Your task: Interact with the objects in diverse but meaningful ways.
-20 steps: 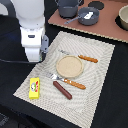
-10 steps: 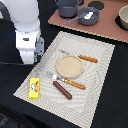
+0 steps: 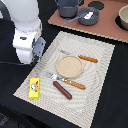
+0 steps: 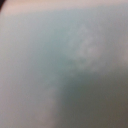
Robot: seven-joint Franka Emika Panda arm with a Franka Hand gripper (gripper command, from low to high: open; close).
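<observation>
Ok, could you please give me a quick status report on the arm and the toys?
End effector above mat's edge, jaw state unreadable; wrist view a blur. Yellow box and sausage untouched on placemat. Nothing in the way.

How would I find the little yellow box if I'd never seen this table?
Look at the pale striped placemat with the tan round plate in its middle. Go to the mat's near corner on the exterior view's left: the yellow box lies there, beside the dark brown sausage. It is the only yellow, flat-sided thing.
</observation>
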